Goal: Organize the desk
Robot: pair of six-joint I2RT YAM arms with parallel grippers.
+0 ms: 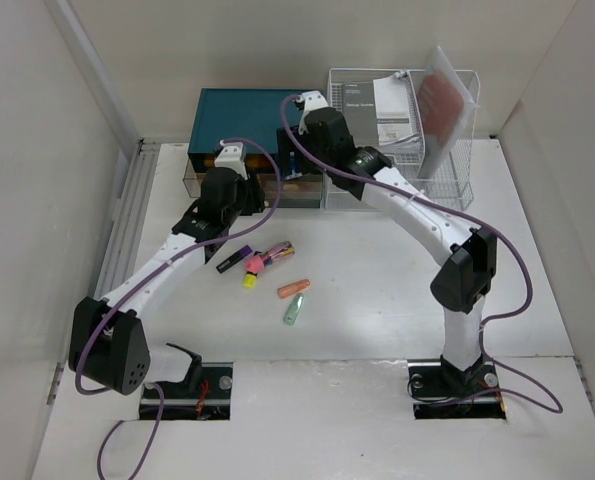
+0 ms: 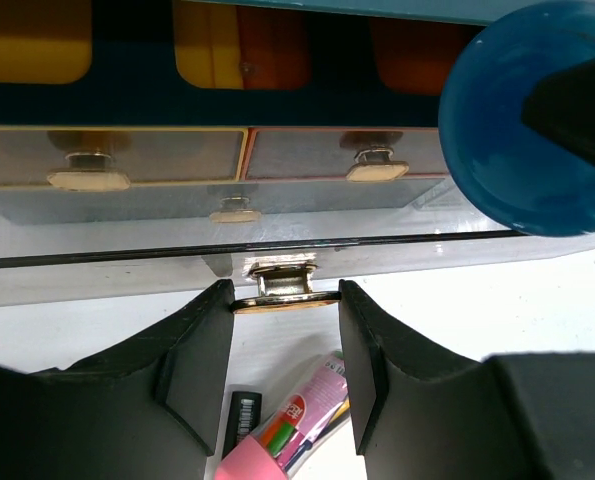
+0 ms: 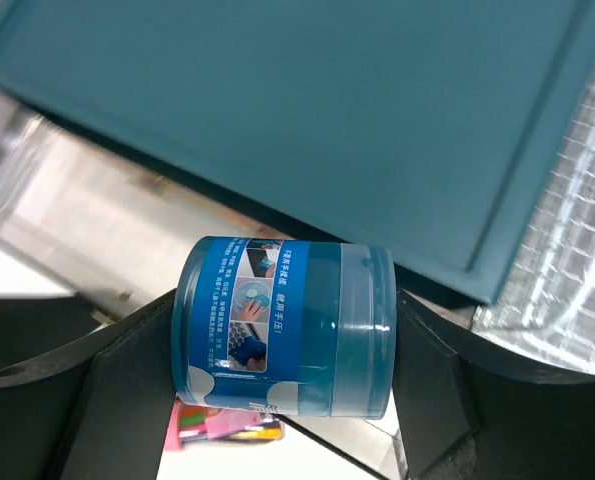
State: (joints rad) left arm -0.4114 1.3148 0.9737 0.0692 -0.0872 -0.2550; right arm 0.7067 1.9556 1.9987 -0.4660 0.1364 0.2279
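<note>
The white surface (image 1: 397,300) fills the middle, with the teal drawer chest (image 1: 239,115) at its far edge. The right claw (image 3: 282,345) clamps a blue jar (image 3: 277,310) sideways near the chest. The left claw (image 2: 283,312) pinches a gold drawer handle (image 2: 280,283). Highlighters (image 1: 262,262) lie mid-surface.

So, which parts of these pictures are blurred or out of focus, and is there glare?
Left wrist view: the blue jar at upper right is blurred, the brass drawer handle at centre sharp. Right wrist view: the jar's label is fairly sharp, the wire rack behind soft and shiny. Top view: even light, faint shadows on the desk.
</note>
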